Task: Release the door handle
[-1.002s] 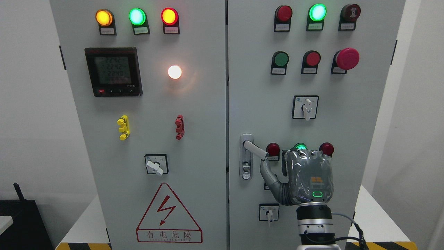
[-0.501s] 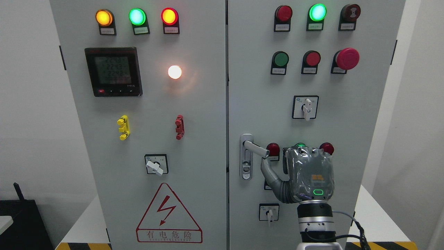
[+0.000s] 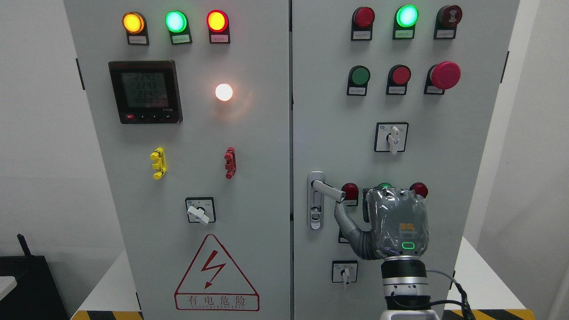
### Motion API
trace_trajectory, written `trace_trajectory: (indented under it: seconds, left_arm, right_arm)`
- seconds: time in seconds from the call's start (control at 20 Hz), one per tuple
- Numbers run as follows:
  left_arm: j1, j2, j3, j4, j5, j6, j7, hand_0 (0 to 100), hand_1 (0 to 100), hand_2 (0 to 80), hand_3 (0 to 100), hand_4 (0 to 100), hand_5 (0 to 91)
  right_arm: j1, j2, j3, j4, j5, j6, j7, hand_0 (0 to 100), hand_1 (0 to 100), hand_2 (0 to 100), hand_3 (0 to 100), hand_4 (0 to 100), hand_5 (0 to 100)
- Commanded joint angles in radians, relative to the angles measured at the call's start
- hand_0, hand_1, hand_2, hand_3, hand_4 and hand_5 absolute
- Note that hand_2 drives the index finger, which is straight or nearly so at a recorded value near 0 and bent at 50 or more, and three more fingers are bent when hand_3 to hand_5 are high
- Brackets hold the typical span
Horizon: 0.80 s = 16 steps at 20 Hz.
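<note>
A: Door handle (image 3: 328,191) — it sits on the right cabinet door (image 3: 382,106), low down, angled out and slightly downward from its silver lock plate (image 3: 315,201).

B: And the right hand (image 3: 391,222)?

A: Just right of the handle, back of the palm facing the camera. Its thumb (image 3: 344,220) rises to the handle's free end and looks to be touching it from below, or nearly so. The other fingers are hidden behind the palm, so I cannot tell whether they are spread or curled.

B: So how should it let go cleanly?

A: I'd judge it best to ease the thumb down and away from the handle first, then draw the whole hand straight back from the door, so nothing snags the red lamp (image 3: 350,191) just right of the handle or the small rotary switch (image 3: 344,271) below it.

B: Any containers to mind?

A: Only the cabinet itself; its doors look shut, so whatever is inside is hidden. The left arm is out of view.
</note>
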Motion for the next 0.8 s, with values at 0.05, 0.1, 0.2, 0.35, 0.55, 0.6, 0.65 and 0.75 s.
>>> trace_trajectory:
  seconds: [0.05,0.1,0.2,0.35,0.55,0.6,0.65,0.75]
  left_arm:
    - [0.000,0.000,0.011,0.017,0.000,0.000,0.001,12,39,0.0,0,0,0.0]
    - [0.000,0.000,0.011,0.017,0.000,0.000,0.001,12,39,0.0,0,0,0.0]
    - [0.000,0.000,0.011,0.017,0.000,0.000,0.001,12,39,0.0,0,0,0.0]
    - [0.000,0.000,0.011,0.017,0.000,0.000,0.001,12,39,0.0,0,0,0.0]
    - [0.000,0.000,0.011,0.017,0.000,0.000,0.001,12,39,0.0,0,0,0.0]
    - [0.000,0.000,0.011,0.017,0.000,-0.001,0.001,12,39,0.0,0,0,0.0]
    - [0.000,0.000,0.011,0.017,0.000,0.000,0.001,12,39,0.0,0,0,0.0]
    - [0.000,0.000,0.011,0.017,0.000,0.000,0.001,12,39,0.0,0,0,0.0]
  right_arm:
    - [0.013,0.000,0.001,-0.001,0.000,-0.005,-0.003,45,18,93,100,100,96]
    - [0.013,0.000,0.001,-0.001,0.000,-0.005,-0.003,45,18,93,100,100,96]
    - [0.019,-0.001,0.002,-0.003,0.000,-0.005,-0.004,45,19,93,100,100,96]
    - [0.036,-0.001,0.004,-0.005,-0.002,-0.016,-0.018,45,19,93,100,100,96]
    - [0.039,-0.004,0.004,-0.017,-0.003,-0.019,-0.026,45,19,93,100,100,96]
    - [0.043,-0.004,0.004,-0.018,-0.003,-0.020,-0.026,45,19,93,100,100,96]
    - [0.049,-0.004,0.004,-0.021,-0.003,-0.027,-0.026,45,19,93,100,100,96]
    - [0.063,-0.006,0.004,-0.034,-0.003,-0.036,-0.032,45,19,93,100,100,95]
